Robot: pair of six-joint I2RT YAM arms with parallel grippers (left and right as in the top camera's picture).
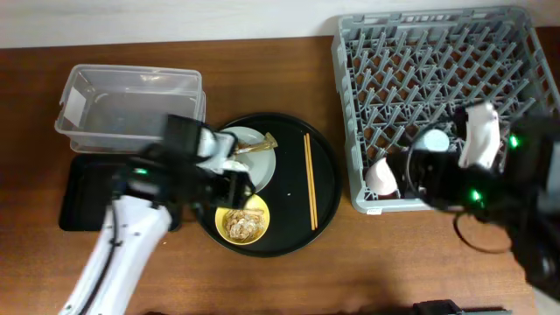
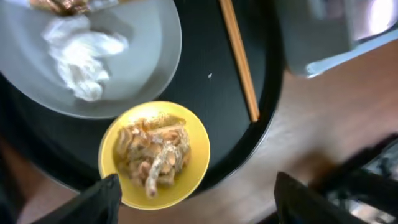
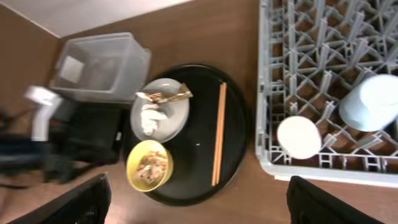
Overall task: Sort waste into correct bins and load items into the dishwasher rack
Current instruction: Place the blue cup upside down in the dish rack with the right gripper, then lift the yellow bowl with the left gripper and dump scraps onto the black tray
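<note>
Far left: the clear tub [image 1: 131,103], and just in front of it the flat black tray [image 1: 80,203]. Two bins, close together.

Next, the left gripper [image 2: 196,186]. Spread wide, holding nothing. Hanging right over the yellow bowl [image 2: 198,149], with the bowl closer to one finger than the other, not quite in the middle. Full of brown food scraps [image 2: 152,155], that bowl. Sitting at the near edge of the big round black tray [image 1: 325,188].

Just behind the bowl: the grey plate [image 2: 146,68], with white tissue [image 2: 84,59] and a shiny wrapper [image 1: 255,146] on it.

To the right of those: the chopsticks [image 1: 309,179], lying together, long way pointing from far to near, not across.

Farther right: the grey rack [image 1: 437,79], with two pale cups already inside, near the front corner.

Last, the right gripper [image 3: 199,180]. Also spread wide, holding nothing, up above the rack's front edge, well apart from the bowl.

Best guess for the next move: a small shift to centre the bowl, straight down with the left gripper, then a pinch on the rim. Much nearer than the right one. After that, a carry to the left, toward the bins.
</note>
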